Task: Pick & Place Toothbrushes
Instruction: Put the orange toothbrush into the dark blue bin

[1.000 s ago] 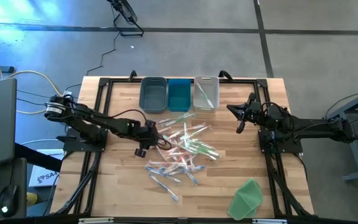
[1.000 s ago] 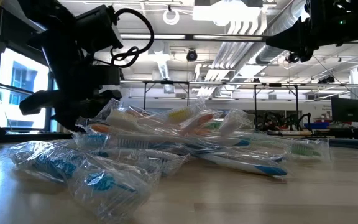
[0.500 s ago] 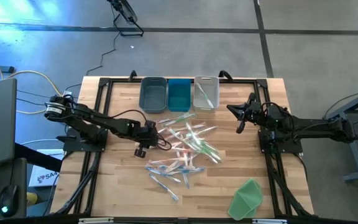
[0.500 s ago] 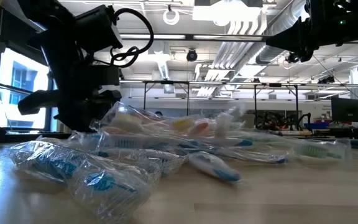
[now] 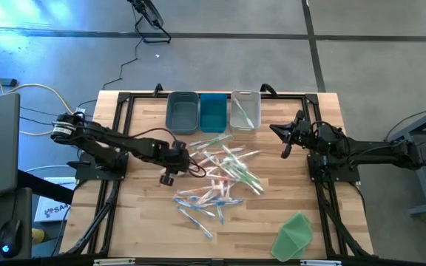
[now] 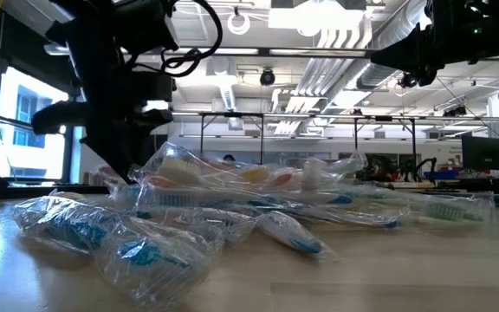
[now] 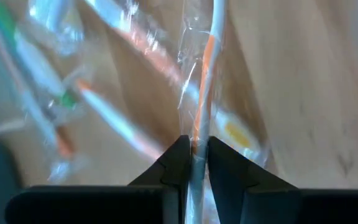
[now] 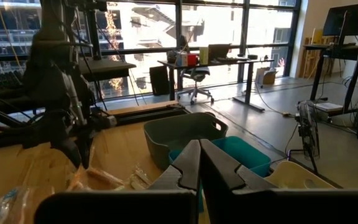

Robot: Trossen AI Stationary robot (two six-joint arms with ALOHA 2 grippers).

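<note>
1. A wooden table [image 5: 139, 214] is seen, with wrapped toothbrushes [image 5: 220, 177] piled just below three bins [image 5: 213, 112].
2. One orange toothbrush [image 7: 202, 118] is pinched by the left gripper [image 7: 194, 163] at the pile's left edge.
3. The right gripper [image 5: 286, 142] is kept pressed together, right of the pile.

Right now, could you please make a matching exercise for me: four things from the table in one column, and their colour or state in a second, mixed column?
Things:
1. left tool
2. right tool
3. middle bin
4. folded sheet

States:
A. teal
B. green, at the table's near right corner
C. shut, holding nothing
D. shut on a wrapped toothbrush

Pairs: 1-D, 2-C, 3-A, 4-B
</note>
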